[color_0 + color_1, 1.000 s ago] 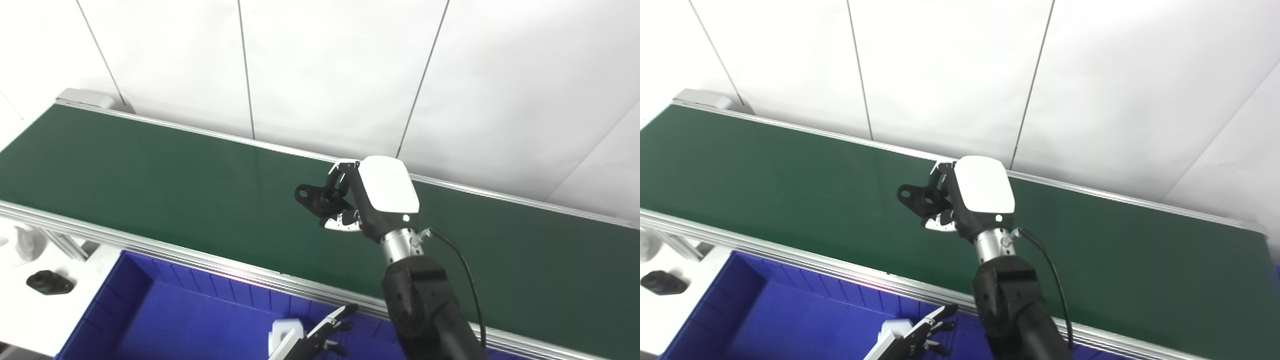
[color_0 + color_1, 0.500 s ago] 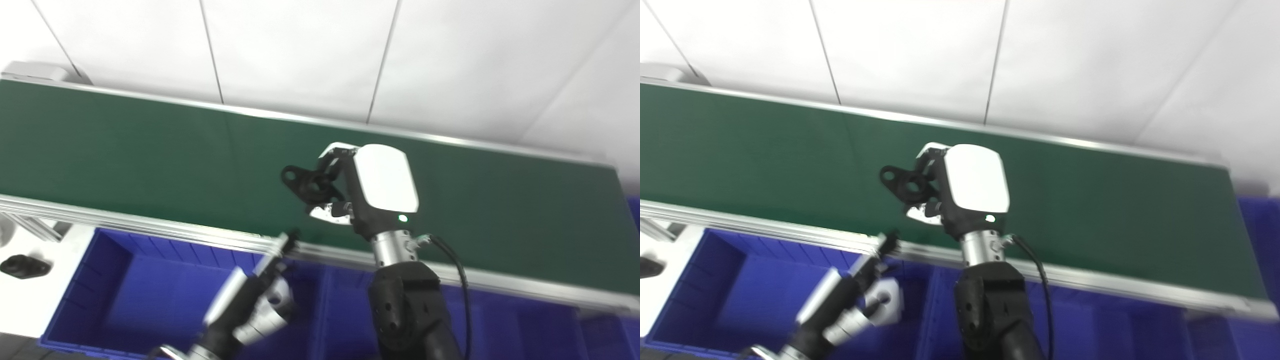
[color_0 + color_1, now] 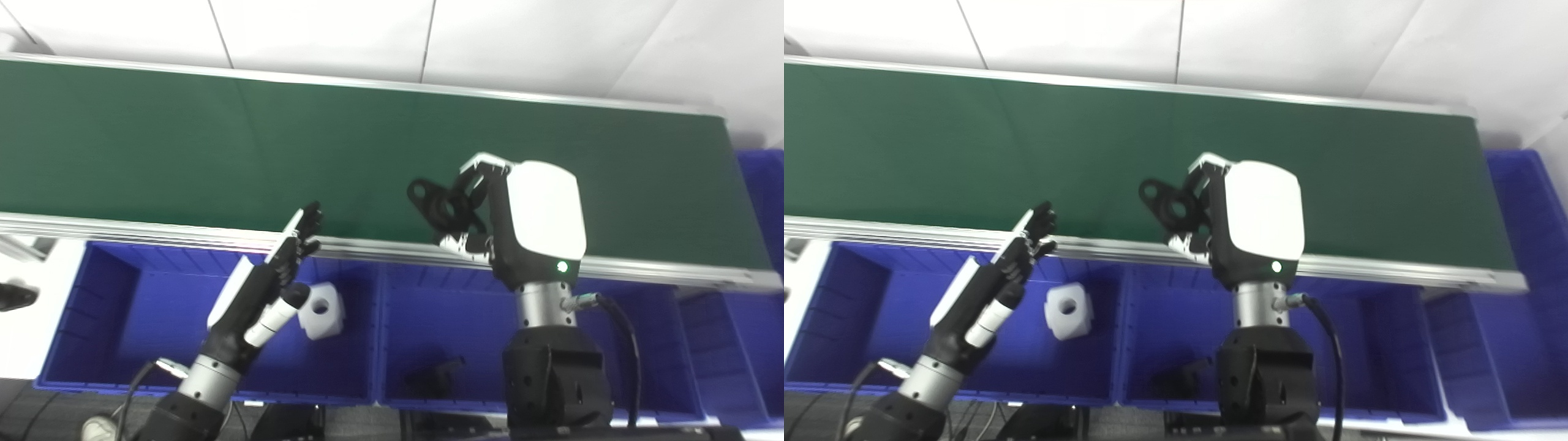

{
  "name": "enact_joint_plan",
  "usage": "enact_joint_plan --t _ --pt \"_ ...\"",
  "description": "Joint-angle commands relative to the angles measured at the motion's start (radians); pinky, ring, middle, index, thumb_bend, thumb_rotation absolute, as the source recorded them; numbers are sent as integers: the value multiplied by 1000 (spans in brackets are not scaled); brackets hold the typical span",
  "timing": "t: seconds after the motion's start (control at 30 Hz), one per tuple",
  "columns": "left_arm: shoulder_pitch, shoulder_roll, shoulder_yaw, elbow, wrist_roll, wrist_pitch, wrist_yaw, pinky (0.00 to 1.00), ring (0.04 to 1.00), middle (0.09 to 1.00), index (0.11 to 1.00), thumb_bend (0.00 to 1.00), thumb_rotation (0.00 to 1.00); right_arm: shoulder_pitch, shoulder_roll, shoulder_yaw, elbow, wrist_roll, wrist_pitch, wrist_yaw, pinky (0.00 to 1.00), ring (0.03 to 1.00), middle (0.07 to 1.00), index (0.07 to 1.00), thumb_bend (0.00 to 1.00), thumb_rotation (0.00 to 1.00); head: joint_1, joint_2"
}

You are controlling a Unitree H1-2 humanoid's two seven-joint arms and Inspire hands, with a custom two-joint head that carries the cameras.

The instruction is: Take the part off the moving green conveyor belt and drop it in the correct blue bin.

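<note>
My right hand (image 3: 520, 214) is shut on a black bracket-like part (image 3: 436, 203) with round holes, held just above the near edge of the green conveyor belt (image 3: 184, 141). The same black part (image 3: 1167, 202) sticks out to the left of the fingers in the right eye view. My left hand (image 3: 269, 275) hovers open over the left blue bin (image 3: 104, 331), fingers stretched toward the belt's rail. A white block with a hole (image 3: 320, 302) lies in that bin. The middle blue bin (image 3: 441, 312) holds a dark part (image 3: 436, 375), blurred.
An aluminium rail (image 3: 122, 226) runs along the belt's near side above the bins. Another blue bin (image 3: 723, 331) sits at the right, and one more (image 3: 1528, 202) past the belt's end. A black piece (image 3: 15, 295) lies on the white surface at far left.
The camera has tilted down and right, bringing the bins into view. My right hand with the black part has come nearer the belt's near rail. My left hand has risen, fingers extended.
</note>
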Motion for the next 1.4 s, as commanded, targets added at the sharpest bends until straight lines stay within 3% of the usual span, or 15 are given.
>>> enact_joint_plan --t 0.0,0.23,0.47,0.63,0.67,0.7,0.83,1.0,1.07,1.1,1.37 --pt "-5 13 9 -36 -9 0 -9 956 997 1000 1000 758 926 20 51 4 -36 -2 -50 -10 195 270 398 521 519 0 -2 1" --pt "-9 10 16 -33 1 11 -14 937 987 1000 1000 767 929 160 46 1 37 20 -61 -68 214 290 396 518 520 0 -2 -2" --pt "-7 -1 6 -29 7 10 -13 937 990 1000 1000 767 932 160 37 -58 161 88 -43 -96 225 306 399 519 521 0 26 -15" --pt "0 -9 -1 -33 11 11 -9 938 989 1000 1000 765 934 157 42 -72 176 16 -16 0 305 406 435 530 524 8 42 -19" --pt "1 -9 -2 -34 12 12 -9 939 989 1000 1000 767 935 158 43 -75 177 2 -16 17 373 471 532 509 523 94 42 -19" --pt "3 -10 -2 -35 8 12 -8 944 992 1000 1000 772 932 158 44 -79 180 -26 -13 56 440 530 608 592 711 219 45 -21" --pt "9 -14 -4 -36 -2 5 -7 950 996 1000 1000 768 925 159 61 -94 178 -122 -20 189 546 622 696 704 916 373 50 -21" --pt "11 -15 -5 -36 -6 2 -9 952 997 1000 1000 770 922 157 82 -107 169 -172 -33 277 829 815 834 797 996 507 50 -21" --pt "12 -15 -5 -35 -6 0 -9 952 997 1000 1000 771 922 155 81 -106 172 -182 -41 284 867 841 852 810 1000 547 62 -30" --pt "12 -15 -5 -33 -6 -1 -9 951 996 1000 1000 774 922 155 79 -104 174 -184 -44 282 897 863 872 824 1000 613 62 -30" --pt "20 -22 -10 -14 4 -22 -4 945 990 1000 1000 778 920 168 68 -98 176 -129 -49 229 866 856 875 841 1000 731 104 -58"
